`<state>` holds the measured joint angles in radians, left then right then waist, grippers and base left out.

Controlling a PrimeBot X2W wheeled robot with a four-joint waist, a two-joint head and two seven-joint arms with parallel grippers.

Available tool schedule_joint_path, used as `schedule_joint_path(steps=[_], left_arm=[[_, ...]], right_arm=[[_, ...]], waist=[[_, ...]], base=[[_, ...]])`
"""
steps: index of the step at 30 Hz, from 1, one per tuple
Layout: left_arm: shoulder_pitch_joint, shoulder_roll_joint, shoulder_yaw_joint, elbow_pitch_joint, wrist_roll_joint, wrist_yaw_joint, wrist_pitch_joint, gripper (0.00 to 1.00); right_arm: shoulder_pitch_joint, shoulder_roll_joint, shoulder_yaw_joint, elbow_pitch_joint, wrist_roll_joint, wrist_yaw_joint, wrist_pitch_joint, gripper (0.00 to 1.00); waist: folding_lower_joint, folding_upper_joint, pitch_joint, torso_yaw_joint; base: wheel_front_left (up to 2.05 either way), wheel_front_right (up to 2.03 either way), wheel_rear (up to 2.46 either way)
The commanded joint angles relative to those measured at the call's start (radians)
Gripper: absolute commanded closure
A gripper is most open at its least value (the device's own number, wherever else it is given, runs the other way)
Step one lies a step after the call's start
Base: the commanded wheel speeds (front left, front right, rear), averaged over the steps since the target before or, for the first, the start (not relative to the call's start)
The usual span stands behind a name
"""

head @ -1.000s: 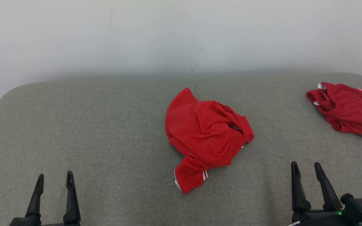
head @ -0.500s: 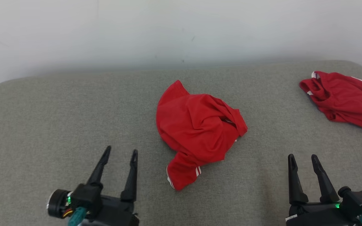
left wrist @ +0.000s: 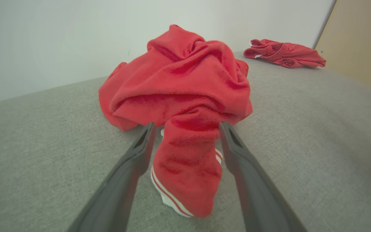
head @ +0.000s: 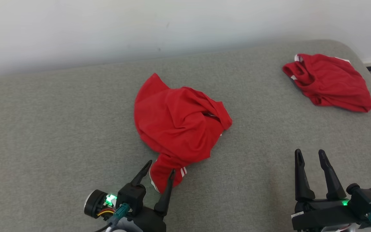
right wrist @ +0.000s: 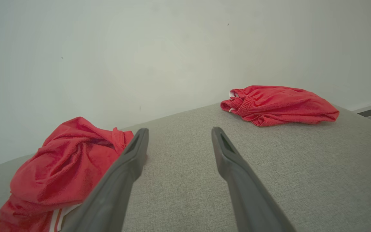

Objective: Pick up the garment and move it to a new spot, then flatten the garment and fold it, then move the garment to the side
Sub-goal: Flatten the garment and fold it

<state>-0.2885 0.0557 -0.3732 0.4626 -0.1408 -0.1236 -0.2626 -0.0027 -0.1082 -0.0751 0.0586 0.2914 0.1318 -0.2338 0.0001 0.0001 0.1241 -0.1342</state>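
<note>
Left tool (head: 161,166) advanced, open astride garment (head: 179,122) | right tool (head: 309,151) open | second garment (head: 328,82) far-right

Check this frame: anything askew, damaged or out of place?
Nothing damaged or spilled. The red garment lies crumpled in the middle, not yet flattened; a second red garment sits bunched near the far right corner.

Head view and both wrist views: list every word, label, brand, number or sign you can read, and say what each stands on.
No text can be read anywhere.
Near red garment: white stripes at one edge, no lettering.
Far red garment: a darker patch on the cloth, too blurred to tell whether it is print.
Left gripper and right gripper: a green light on each, no legible markings.
</note>
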Motion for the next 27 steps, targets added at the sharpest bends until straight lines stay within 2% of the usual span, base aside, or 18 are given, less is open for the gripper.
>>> schedule_joint_path(steps=[1,10,12,19,23,27], left_arm=[[-0.025,0.001,-0.003,0.034,0.001,-0.002,-0.003,0.00],[-0.117,-0.003,-0.007,0.219,-0.030,-0.003,-0.003,0.00],[-0.132,-0.003,-0.011,0.239,-0.040,-0.003,-0.003,1.00],[-0.145,-0.005,-0.016,0.184,-0.077,-0.005,-0.003,1.00],[-0.107,-0.002,-0.004,0.070,-0.073,0.009,-0.003,1.00],[-0.050,0.034,0.013,-0.056,-0.058,0.026,-0.003,1.00]], right_arm=[[-0.011,0.002,0.003,0.004,0.004,-0.003,-0.007,0.00],[-0.035,0.001,0.004,0.020,0.010,-0.003,-0.018,0.00],[-0.037,0.004,0.001,0.024,0.008,-0.003,-0.020,0.00],[-0.022,0.009,-0.011,0.030,0.010,-0.003,-0.025,0.00],[-0.004,0.008,-0.013,0.032,0.011,-0.003,-0.026,0.00],[0.013,0.010,-0.014,0.029,0.010,-0.003,-0.027,0.00]], waist=[[-0.0001,-0.0001,0.027,-0.030],[-0.0001,-0.0001,0.056,-0.057],[-0.0001,-0.0001,0.055,-0.055],[-0.0001,-0.0001,0.030,-0.013],[-0.0001,-0.0001,0.002,0.037],[-0.0001,-0.0001,-0.023,0.088]], base=[[0.00,0.00,0.00],[0.00,0.00,0.00],[0.00,0.00,0.00],[0.00,0.00,0.00],[0.00,0.00,0.00],[0.00,0.00,0.00]])
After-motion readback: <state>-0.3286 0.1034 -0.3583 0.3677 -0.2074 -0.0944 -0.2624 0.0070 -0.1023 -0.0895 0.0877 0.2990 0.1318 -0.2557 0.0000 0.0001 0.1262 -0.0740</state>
